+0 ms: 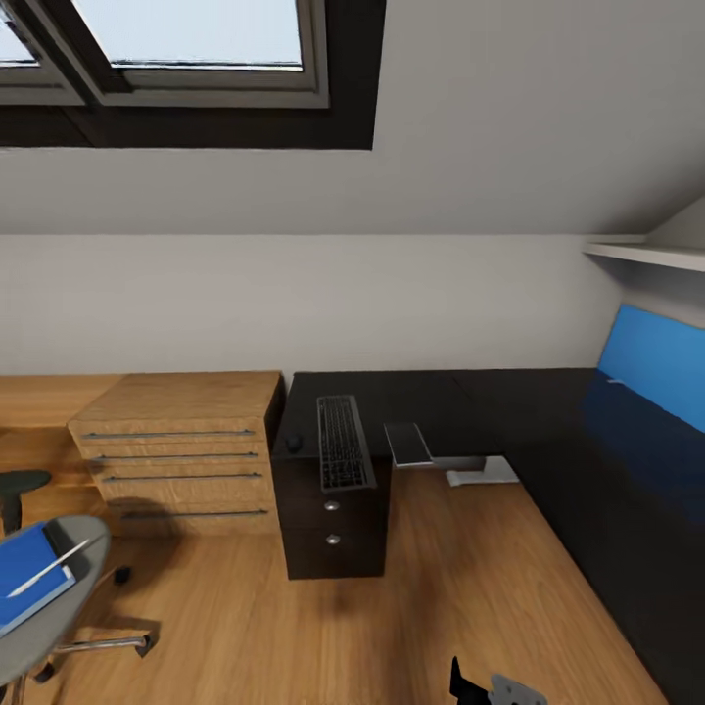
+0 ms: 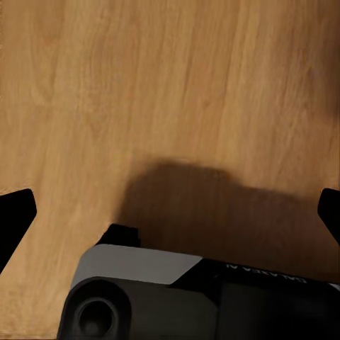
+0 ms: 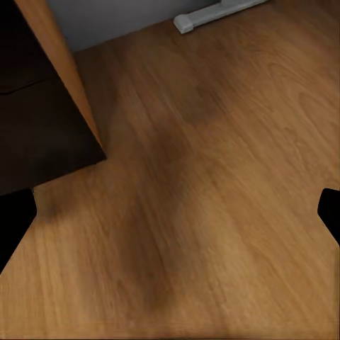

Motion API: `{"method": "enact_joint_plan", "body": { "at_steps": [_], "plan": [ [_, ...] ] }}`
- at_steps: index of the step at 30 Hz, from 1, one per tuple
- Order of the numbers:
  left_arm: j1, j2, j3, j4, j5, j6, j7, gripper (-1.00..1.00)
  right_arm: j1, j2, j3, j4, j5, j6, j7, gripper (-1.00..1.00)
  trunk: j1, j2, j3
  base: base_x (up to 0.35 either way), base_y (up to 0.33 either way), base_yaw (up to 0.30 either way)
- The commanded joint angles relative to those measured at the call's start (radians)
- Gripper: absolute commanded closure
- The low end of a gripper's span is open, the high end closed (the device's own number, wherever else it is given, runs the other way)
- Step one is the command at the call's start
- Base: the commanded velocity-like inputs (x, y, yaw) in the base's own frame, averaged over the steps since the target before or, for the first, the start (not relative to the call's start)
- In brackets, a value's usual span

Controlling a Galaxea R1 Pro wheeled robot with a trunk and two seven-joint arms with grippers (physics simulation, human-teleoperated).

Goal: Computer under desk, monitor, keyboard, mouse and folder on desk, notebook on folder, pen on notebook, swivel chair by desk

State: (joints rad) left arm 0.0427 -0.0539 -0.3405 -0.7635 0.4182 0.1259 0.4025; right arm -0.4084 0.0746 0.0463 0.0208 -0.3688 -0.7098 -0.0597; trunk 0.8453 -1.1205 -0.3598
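The black-topped desk (image 1: pixel 509 411) runs along the wall and down the right side. On its left end, above the drawer unit, lie the keyboard (image 1: pixel 343 443), the mouse (image 1: pixel 294 443) just left of it, and the grey notebook (image 1: pixel 408 443) to its right. At the lower left stands the swivel chair (image 1: pixel 59 612), with the blue folder (image 1: pixel 20 586) on its seat and the white pen (image 1: pixel 49 568) across the folder. My left gripper (image 2: pixel 170 216) and my right gripper (image 3: pixel 170 219) are both open over bare wooden floor. The monitor and the computer are out of view.
A light wooden dresser (image 1: pixel 176 446) stands against the desk's left end. The black drawer unit (image 1: pixel 333 534) sits under the keyboard, and a white desk foot (image 1: pixel 480 475) rests on the floor behind it. A blue wall panel (image 1: pixel 656 362) lines the right wall. Part of my right arm (image 1: pixel 494 687) shows at the bottom.
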Motion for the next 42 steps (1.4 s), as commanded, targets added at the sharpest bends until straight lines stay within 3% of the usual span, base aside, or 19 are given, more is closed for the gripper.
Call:
{"method": "enact_joint_plan", "body": {
  "at_steps": [1, 12, 42],
  "plan": [
    [0.000, 0.000, -0.003, -0.003, 0.006, 0.004, 0.007, -1.00, -0.001, 0.000, 0.005, 0.002, 0.001, -0.003, -0.006, -1.00, -0.004, 0.007, 0.002, -0.256, -0.237, 0.266],
    [0.000, 0.000, -0.004, -0.001, 0.007, -0.002, 0.004, -1.00, -0.001, -0.001, 0.006, 0.001, 0.002, -0.003, -0.005, -1.00, -0.046, 0.084, 0.037, -0.151, -0.132, 0.242],
    [0.000, 0.000, -0.005, 0.010, 0.008, -0.003, 0.004, -1.00, -0.001, -0.005, 0.006, 0.001, 0.008, -0.002, -0.005, -1.00, -0.161, 0.293, 0.131, -0.008, -0.003, 0.010]
  ]
}}
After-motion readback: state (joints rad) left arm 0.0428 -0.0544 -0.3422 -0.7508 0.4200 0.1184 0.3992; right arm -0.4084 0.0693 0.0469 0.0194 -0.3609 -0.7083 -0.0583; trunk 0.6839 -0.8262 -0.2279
